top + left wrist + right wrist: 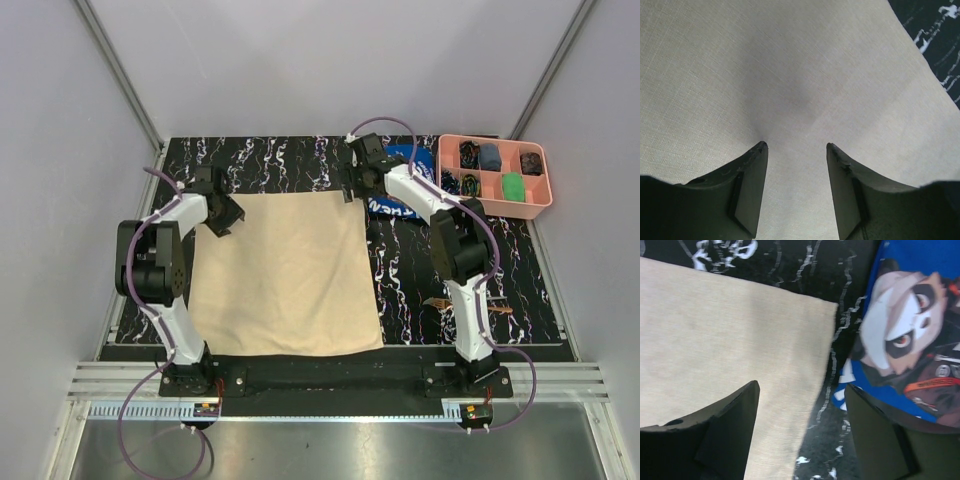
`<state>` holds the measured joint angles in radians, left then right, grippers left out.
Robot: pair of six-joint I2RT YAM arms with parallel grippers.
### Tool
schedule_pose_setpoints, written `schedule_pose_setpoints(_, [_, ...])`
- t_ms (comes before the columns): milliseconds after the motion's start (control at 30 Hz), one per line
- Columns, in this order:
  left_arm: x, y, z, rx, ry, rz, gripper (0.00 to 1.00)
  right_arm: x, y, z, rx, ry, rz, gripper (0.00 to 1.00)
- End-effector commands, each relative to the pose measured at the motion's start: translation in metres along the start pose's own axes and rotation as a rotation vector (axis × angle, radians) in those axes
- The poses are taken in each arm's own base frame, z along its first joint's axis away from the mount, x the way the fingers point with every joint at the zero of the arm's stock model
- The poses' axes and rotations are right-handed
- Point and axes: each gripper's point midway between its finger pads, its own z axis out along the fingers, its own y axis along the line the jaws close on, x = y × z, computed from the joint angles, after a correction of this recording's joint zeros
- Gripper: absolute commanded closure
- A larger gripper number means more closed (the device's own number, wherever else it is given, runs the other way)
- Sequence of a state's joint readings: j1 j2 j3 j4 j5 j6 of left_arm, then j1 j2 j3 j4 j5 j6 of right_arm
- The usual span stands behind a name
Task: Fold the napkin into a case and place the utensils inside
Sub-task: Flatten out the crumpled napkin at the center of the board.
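L tool open over napkin, R tool open (empty)

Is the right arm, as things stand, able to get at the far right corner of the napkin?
Likely yes. The right gripper hangs open just by that corner of the napkin; nothing lies on it, and the blue cloth lies apart.

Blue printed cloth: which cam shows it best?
Right wrist. The blue printed cloth fills the right side of that view, with the cartoon face close and sharp. Top external shows only blue patches, mostly hidden behind the right arm. Left wrist shows none of it, just the napkin.
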<state>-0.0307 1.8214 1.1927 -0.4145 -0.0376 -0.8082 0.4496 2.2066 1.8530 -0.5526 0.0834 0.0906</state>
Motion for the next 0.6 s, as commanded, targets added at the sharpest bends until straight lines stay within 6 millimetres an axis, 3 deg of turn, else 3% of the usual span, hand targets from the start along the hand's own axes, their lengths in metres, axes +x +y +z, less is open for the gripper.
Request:
schedule_pose_setpoints(0, [-0.013,0.007,0.014,-0.065,0.027,-0.044,0.47,-0.022,0.049,-0.023,-0.166,-0.051,0.049,0.25])
schedule_pose_setpoints(67, [-0.007,0.006,0.023,-0.072,0.063,-0.057,0.47,-0.015,0.062,-0.009,-0.226,-0.02,0.063,0.29])
schedule_pose_setpoints(133, [-0.014,0.016,0.03,-0.084,0.08,-0.101,0.47,-0.013,0.07,0.001,-0.262,-0.011,0.079,0.33])
schedule_pose_setpoints(233, [-0.016,0.015,0.042,-0.083,0.105,-0.123,0.47,-0.004,0.074,0.034,-0.264,0.012,0.09,0.34])
schedule_pose_setpoints(300, [-0.023,0.009,0.045,-0.071,0.099,-0.13,0.46,-0.017,0.077,0.042,-0.271,-0.015,0.096,0.33])
schedule_pose_setpoints(333, [-0.022,0.009,0.05,-0.074,0.109,-0.137,0.46,-0.009,0.076,0.057,-0.267,0.006,0.099,0.33])
schedule_pose_setpoints(367, [-0.027,0.003,0.052,-0.061,0.103,-0.141,0.46,-0.02,0.078,0.059,-0.274,-0.018,0.101,0.33])
schedule_pose_setpoints(433, [-0.031,0.001,0.059,-0.059,0.111,-0.148,0.45,-0.014,0.075,0.078,-0.274,0.003,0.131,0.33])
schedule_pose_setpoints(500, [-0.043,-0.007,0.061,-0.039,0.1,-0.16,0.45,-0.031,0.072,0.083,-0.275,-0.032,0.162,0.32])
schedule_pose_setpoints(533, [-0.049,-0.014,0.064,-0.017,0.098,-0.165,0.45,-0.021,0.064,0.101,-0.264,-0.002,0.19,0.32])
schedule_pose_setpoints(567, [-0.053,-0.016,0.066,-0.013,0.096,-0.166,0.45,-0.047,0.065,0.096,-0.302,-0.054,0.217,0.32])
